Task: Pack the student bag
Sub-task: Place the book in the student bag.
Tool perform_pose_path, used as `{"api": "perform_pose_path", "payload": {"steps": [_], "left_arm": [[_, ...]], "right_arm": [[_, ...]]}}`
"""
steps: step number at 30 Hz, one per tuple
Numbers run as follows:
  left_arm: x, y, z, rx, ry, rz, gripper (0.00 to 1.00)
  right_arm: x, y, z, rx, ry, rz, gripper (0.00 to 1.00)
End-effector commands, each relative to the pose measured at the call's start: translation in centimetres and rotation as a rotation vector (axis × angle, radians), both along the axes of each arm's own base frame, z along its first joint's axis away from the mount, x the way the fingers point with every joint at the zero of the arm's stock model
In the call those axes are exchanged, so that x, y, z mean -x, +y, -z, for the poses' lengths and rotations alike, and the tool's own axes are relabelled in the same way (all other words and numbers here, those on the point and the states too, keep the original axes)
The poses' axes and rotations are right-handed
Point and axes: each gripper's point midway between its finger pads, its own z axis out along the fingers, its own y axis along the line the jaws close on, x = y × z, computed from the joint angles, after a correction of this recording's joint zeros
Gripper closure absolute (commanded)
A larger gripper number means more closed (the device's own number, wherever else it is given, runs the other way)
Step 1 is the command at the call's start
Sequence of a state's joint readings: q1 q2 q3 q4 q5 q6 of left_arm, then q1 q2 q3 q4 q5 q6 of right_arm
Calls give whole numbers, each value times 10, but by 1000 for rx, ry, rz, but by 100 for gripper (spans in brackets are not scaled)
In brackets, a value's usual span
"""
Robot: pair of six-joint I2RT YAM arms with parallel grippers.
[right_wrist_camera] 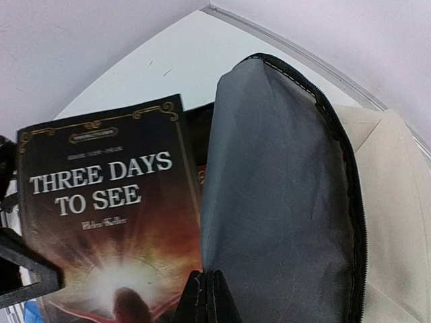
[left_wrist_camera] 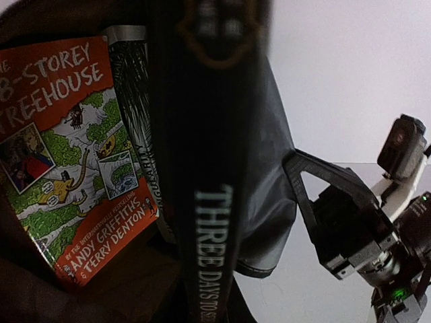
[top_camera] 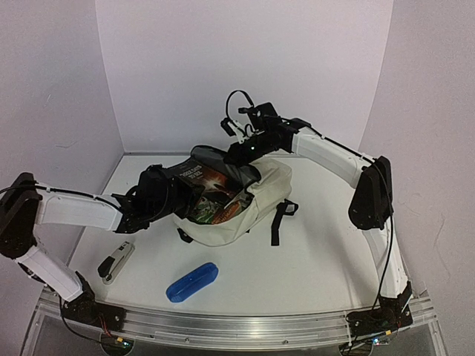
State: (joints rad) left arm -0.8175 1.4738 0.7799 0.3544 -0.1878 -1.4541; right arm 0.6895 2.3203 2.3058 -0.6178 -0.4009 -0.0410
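The cream student bag (top_camera: pixel 256 211) lies in the middle of the table with its mouth facing left. My right gripper (top_camera: pixel 239 153) is shut on the bag's grey-lined flap (right_wrist_camera: pixel 283 182) and holds it up; its fingertips (right_wrist_camera: pixel 200 299) pinch the lining. My left gripper (top_camera: pixel 180 194) is shut on a dark book, "Three Days to See" (top_camera: pixel 204 178), whose far end is inside the bag's mouth under the flap. Its spine (left_wrist_camera: pixel 214 222) fills the left wrist view and its cover (right_wrist_camera: pixel 101 202) shows in the right wrist view. An orange book (left_wrist_camera: pixel 60 155) lies inside the bag.
A stapler (top_camera: pixel 116 261) lies at the front left. A blue pencil case (top_camera: pixel 192 281) lies near the front edge. The bag's black straps (top_camera: pixel 280 216) trail to its right. White walls close in the back and both sides.
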Motion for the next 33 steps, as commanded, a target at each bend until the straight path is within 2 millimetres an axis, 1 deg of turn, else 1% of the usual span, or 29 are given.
{"api": "perform_pose_path", "payload": {"steps": [1,3,4,6,7,9,11,12,14,17,19,23,25,27,30,33], "left_arm": [[-27,-16,-34,292,-24,18,100],[-31,-17,-10,279,60,0,100],[-31,-17,-1,262,106,-12,100],[-27,-14,21,201,225,-41,100],[-25,-11,28,177,264,-53,100],[-22,-7,38,119,337,-69,96],[-21,-4,43,70,386,-75,90],[-21,-2,45,41,411,-77,85],[-22,0,44,-18,450,-77,69],[-27,6,33,-141,469,-64,48],[-28,12,23,-225,490,-62,42],[-34,22,8,-323,503,-35,34],[-33,29,4,-369,521,-27,29],[-33,31,0,-400,522,5,25],[-26,32,1,-460,538,70,14],[-13,32,4,-481,573,126,10]], "right_arm": [[10,5,-82,-152,-106,-37,100],[11,5,-83,-154,-106,-40,100],[12,4,-83,-153,-106,-42,100],[13,3,-84,-151,-109,-46,100],[13,3,-84,-150,-111,-49,100],[14,3,-84,-149,-114,-53,100],[15,4,-82,-149,-110,-60,100],[16,4,-82,-150,-107,-63,100],[17,5,-81,-153,-102,-71,100],[20,6,-76,-154,-84,-87,100],[25,7,-74,-157,-69,-103,100],[30,7,-71,-157,-54,-121,100],[32,6,-71,-156,-50,-126,100],[33,5,-69,-151,-48,-129,100],[35,4,-64,-140,-43,-133,100],[38,3,-58,-133,-28,-141,100]]}}
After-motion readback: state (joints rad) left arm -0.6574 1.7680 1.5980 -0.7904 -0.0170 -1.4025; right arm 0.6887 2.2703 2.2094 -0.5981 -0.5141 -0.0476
